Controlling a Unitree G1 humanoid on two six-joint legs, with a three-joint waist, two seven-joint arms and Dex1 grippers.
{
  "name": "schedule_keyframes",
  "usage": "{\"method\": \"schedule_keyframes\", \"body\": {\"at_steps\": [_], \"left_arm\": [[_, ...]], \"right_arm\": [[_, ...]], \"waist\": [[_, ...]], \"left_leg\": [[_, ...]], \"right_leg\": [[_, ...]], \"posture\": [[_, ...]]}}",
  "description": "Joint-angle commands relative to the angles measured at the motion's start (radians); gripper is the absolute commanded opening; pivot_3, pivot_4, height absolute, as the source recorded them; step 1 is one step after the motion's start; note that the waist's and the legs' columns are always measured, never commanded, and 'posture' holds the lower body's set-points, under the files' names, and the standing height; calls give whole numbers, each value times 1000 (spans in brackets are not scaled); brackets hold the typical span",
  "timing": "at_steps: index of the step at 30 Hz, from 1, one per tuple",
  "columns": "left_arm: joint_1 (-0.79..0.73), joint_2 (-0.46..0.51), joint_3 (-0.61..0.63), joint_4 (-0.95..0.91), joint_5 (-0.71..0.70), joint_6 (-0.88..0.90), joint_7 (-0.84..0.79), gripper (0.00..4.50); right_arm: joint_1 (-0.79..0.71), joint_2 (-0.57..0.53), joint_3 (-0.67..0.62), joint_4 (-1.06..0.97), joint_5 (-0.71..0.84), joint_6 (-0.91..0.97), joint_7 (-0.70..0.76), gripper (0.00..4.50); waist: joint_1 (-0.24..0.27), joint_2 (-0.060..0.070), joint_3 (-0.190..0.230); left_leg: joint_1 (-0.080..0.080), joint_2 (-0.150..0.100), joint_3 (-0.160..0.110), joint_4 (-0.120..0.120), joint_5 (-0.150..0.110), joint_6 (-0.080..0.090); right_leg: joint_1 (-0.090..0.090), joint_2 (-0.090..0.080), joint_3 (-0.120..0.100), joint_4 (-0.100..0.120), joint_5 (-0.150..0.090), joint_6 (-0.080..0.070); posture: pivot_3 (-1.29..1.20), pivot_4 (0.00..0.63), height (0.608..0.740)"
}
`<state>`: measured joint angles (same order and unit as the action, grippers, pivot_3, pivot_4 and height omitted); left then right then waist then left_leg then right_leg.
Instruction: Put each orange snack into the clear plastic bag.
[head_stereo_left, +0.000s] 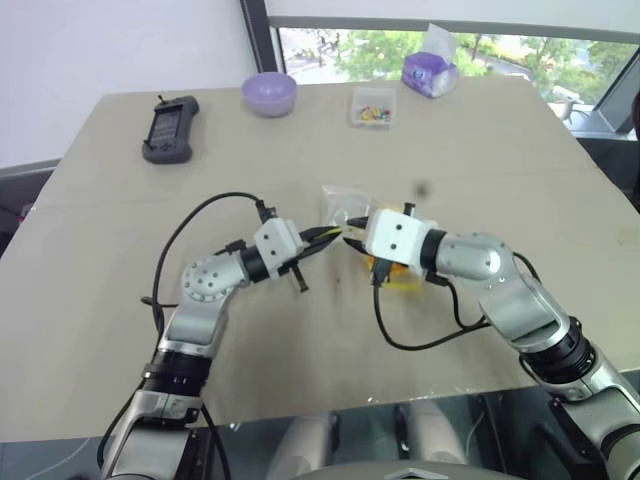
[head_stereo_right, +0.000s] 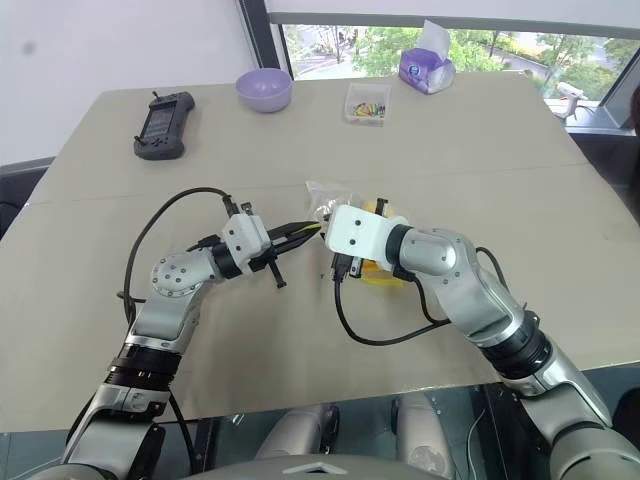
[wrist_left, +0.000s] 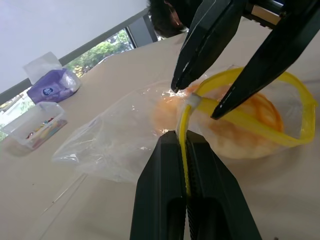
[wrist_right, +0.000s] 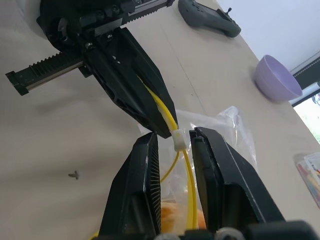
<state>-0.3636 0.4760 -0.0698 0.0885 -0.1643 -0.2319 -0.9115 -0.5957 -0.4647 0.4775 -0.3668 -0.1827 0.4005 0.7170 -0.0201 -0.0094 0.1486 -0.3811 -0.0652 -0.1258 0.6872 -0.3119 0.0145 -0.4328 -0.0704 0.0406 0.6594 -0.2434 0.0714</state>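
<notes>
Right now the left gripper (wrist_left: 186, 145) has its two black fingers pressed tight together on the yellow strip (wrist_left: 184, 131) of the clear plastic bag (wrist_left: 120, 137), so it is pinching the bag's edge. The bag lies on the tan table (head_stereo_left: 120, 220), stretching away past the tips of this gripper, and the yellow strip curves round in a loop just beyond them. Inside the bag, a little past the left fingertips, sits the big orange-yellow bun (wrist_left: 250, 125), and a smaller, paler orange piece (wrist_left: 162, 112) lies beside it, also behind the clear plastic. The right gripper (wrist_right: 175, 145) comes in from the other side and meets the left one tip to tip. Its fingers are a little apart, with the small white slider (wrist_right: 179, 139) on the yellow strip sitting right between them; whether they squeeze it yet is hard to tell. The orange bun lies just under the right gripper.
</notes>
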Motion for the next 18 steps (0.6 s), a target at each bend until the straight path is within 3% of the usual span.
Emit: {"method": "schedule_keyframes", "body": {"at_steps": [1,4,8,14,18], "left_arm": [[-3,7,11,-51,-21,1,6,0],[-1,8,11,-58,-22,5,5,0],[0,9,11,-66,-23,11,6,0],[-2,8,15,-73,-31,24,8,0],[-42,-22,58,-111,-152,164,32,0]], "right_arm": [[-20,10,-4,5,-20,-35,1,1133],[-23,18,-5,18,-31,-46,1,1133],[-26,24,-7,33,-44,-59,5,115],[-27,27,-11,35,-55,-70,11,115],[-41,11,-52,23,-44,-50,24,115]], "waist": [[0,0,0],[0,0,0],[0,0,0],[0,0,0],[0,0,0]], "left_leg": [[0,0,0,0,0,0],[0,0,0,0,0,0],[0,0,0,0,0,0],[0,0,0,0,0,0],[0,0,0,0,0,0]], "right_leg": [[0,0,0,0,0,0],[0,0,0,0,0,0],[0,0,0,0,0,0],[0,0,0,0,0,0],[0,0,0,0,0,0]], "posture": [[0,150,740],[0,150,740],[0,150,740],[0,150,740],[0,150,740]]}}
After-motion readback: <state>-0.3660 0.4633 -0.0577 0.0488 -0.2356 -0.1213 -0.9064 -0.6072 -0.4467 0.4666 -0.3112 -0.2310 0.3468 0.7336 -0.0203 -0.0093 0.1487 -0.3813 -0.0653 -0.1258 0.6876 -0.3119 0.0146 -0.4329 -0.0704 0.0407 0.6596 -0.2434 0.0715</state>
